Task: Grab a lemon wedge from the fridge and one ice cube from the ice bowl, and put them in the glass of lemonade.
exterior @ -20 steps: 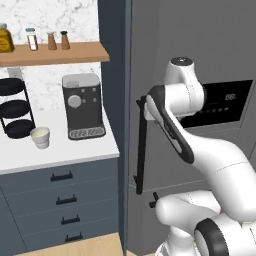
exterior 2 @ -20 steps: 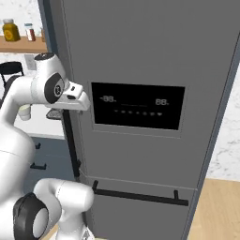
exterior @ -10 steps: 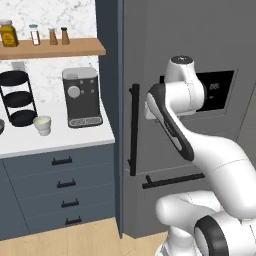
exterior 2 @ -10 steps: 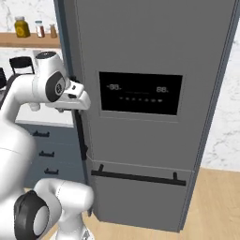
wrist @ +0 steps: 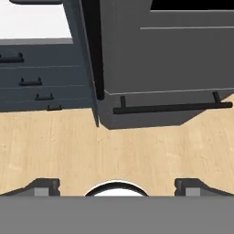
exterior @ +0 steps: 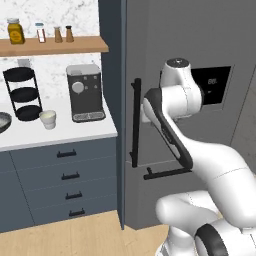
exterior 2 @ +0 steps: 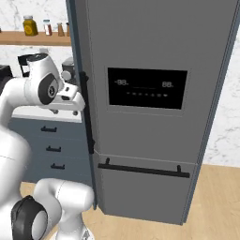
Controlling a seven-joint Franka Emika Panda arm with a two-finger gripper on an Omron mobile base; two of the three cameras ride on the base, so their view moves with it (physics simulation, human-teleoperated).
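Observation:
The fridge [exterior: 170, 45] [exterior 2: 145, 42] stands shut, a tall dark grey cabinet with a long black vertical handle [exterior: 135, 122] [exterior 2: 87, 112] and a black dispenser panel [exterior 2: 147, 88]. The lemon wedge is hidden. My gripper [exterior 2: 65, 108] [wrist: 117, 186] hangs open just right of the handle, pointing down, with nothing between its fingertips [wrist: 43, 185]. On the white counter to the left sits the glass of lemonade [exterior: 48, 119], a small cream cup. The ice bowl [exterior: 2, 121] is cut off at the left edge.
A coffee machine [exterior: 86, 92] and a black tiered rack [exterior: 22, 93] stand on the counter. A wooden shelf [exterior: 55, 46] holds small bottles. Blue-grey drawers [exterior: 65, 175] [wrist: 36, 68] fill the space below. The fridge's lower drawer handle [wrist: 173, 108] sits above the wooden floor [wrist: 117, 146].
The whole picture has shifted a little, so the base has moved and the fridge stands slightly farther off. The arm keeps its pose by the handle and the gripper stays open.

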